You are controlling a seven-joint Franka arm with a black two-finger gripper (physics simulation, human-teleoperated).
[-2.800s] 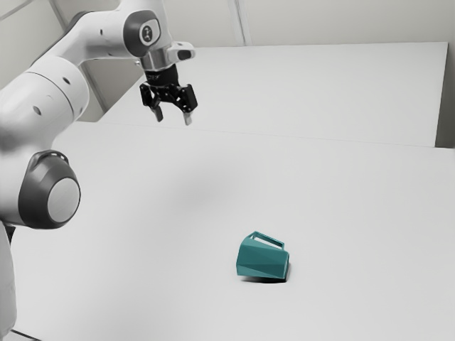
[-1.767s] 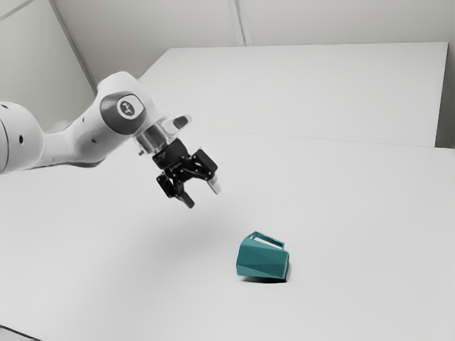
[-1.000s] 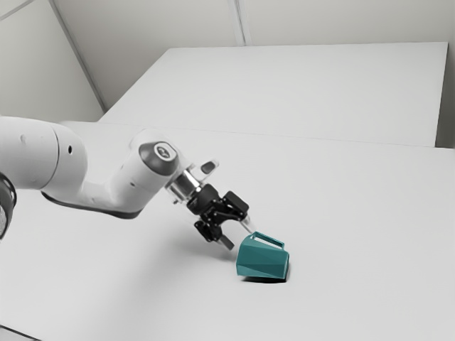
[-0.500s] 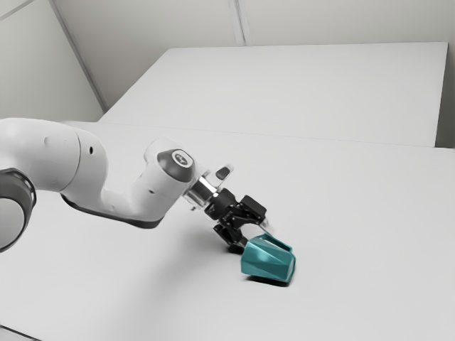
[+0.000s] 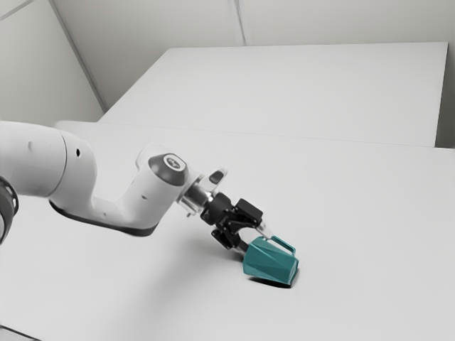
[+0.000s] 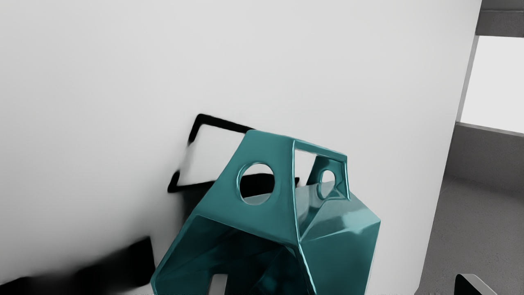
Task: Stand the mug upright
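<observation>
Lying on its side on the counter (image 5: pixel 370 213), the teal mug (image 5: pixel 271 263) faces the pincer (image 5: pixel 256 240), fingers (image 6: pixel 219 285) apart, one at its mouth (image 6: pixel 241 256); pressing forward could slide it, a one-wall grip let it twist.

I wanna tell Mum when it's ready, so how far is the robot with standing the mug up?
Reaching the mug looks done: one fingertip shows at its open mouth. Getting hold seems under way, the gripper open. Left: probably gripping it, then turning it upright, because it lies on its side.
</observation>
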